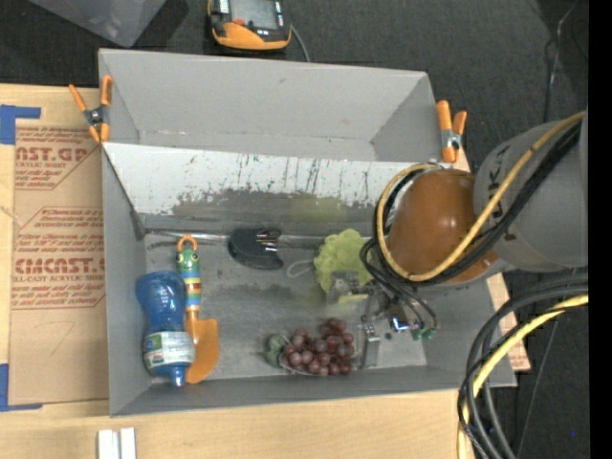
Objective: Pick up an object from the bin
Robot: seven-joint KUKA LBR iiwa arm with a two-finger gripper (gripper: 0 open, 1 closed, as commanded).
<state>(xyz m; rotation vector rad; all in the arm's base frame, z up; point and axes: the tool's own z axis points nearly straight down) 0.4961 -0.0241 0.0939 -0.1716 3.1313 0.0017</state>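
Note:
My gripper (379,331) hangs low in the bin's right front part, under the arm's orange dome. It looks open, and I see nothing between its fingers. Just to its left, touching or nearly touching, lies a bunch of dark red grapes (316,349) on the bin floor. A pale green leafy lump like a lettuce (340,256) sits just behind the gripper, partly covered by the arm's cables.
A black rounded object (255,247) lies near the back wall at mid-bin. At the left, a blue bottle (163,327) lies beside an orange-ended, striped-handle spatula (195,310). The arm and its cables cover the bin's right side.

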